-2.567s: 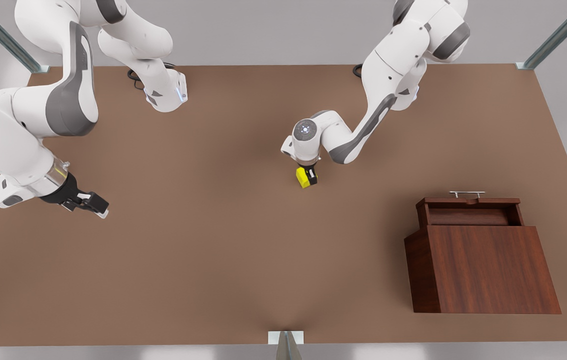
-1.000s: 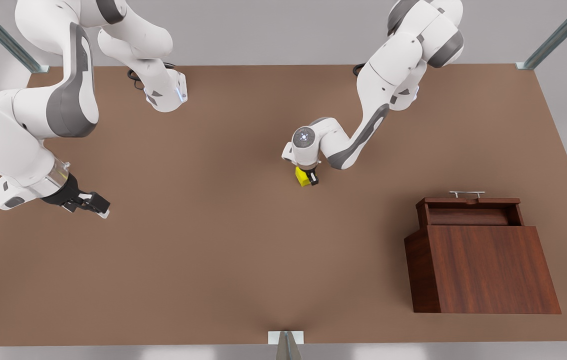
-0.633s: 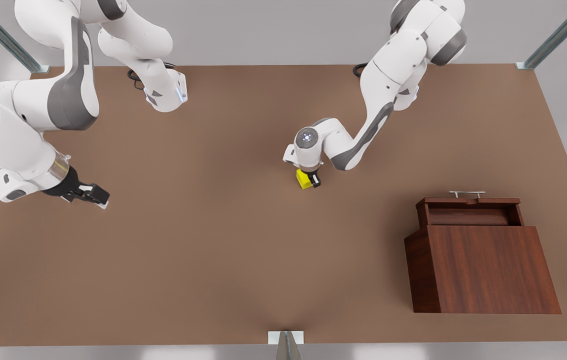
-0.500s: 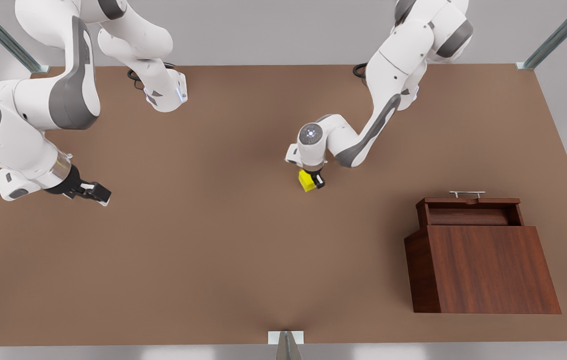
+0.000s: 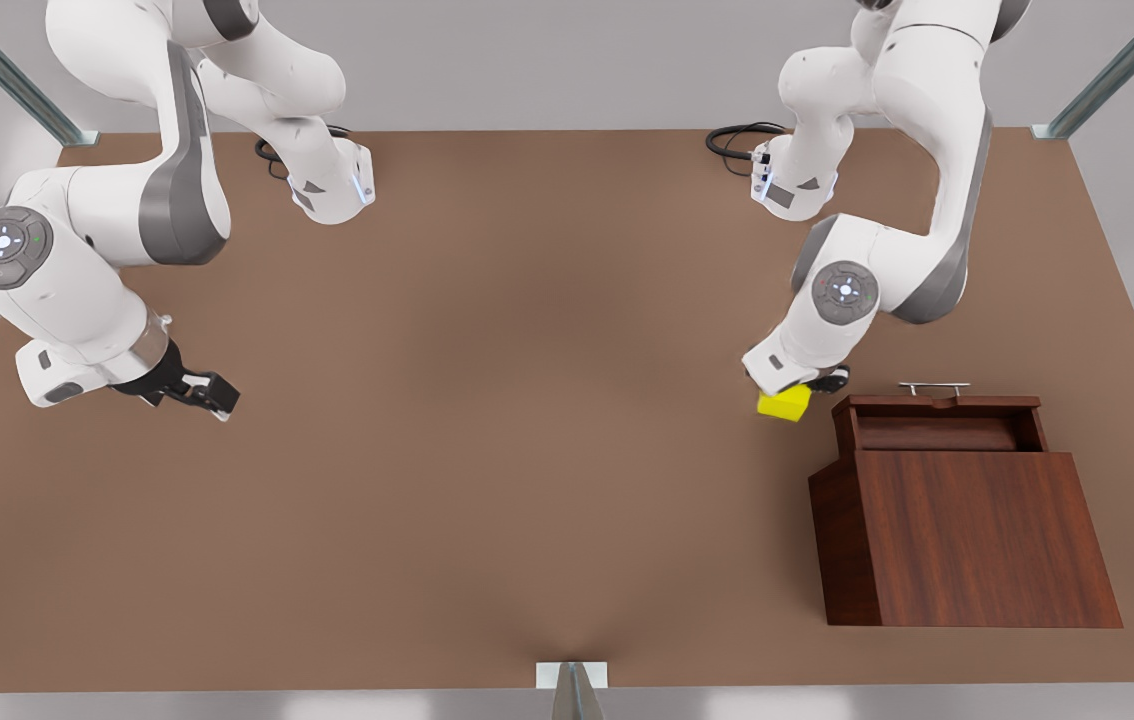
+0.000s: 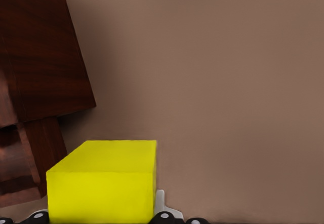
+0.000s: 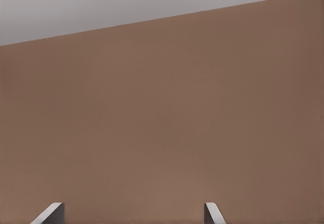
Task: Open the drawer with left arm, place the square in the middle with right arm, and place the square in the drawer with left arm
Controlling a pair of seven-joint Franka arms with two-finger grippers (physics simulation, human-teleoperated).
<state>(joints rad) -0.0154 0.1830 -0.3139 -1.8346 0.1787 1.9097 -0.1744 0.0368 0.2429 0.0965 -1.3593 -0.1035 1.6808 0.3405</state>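
Pinching the yellow cube (image 5: 784,403) beside the open drawer (image 5: 937,423) at the front view's right for deposit, the left gripper (image 5: 799,388) carries it while the right gripper (image 5: 202,393), fingers spread, waits at left.

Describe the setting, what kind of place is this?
Likely a simulated bimanual test cell: two bench-mounted arms, a plain brown tabletop, a wooden cabinet with its drawer open, a yellow cube, metal frame struts.

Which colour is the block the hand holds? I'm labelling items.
Bright yellow; the block shows best in the left wrist view.
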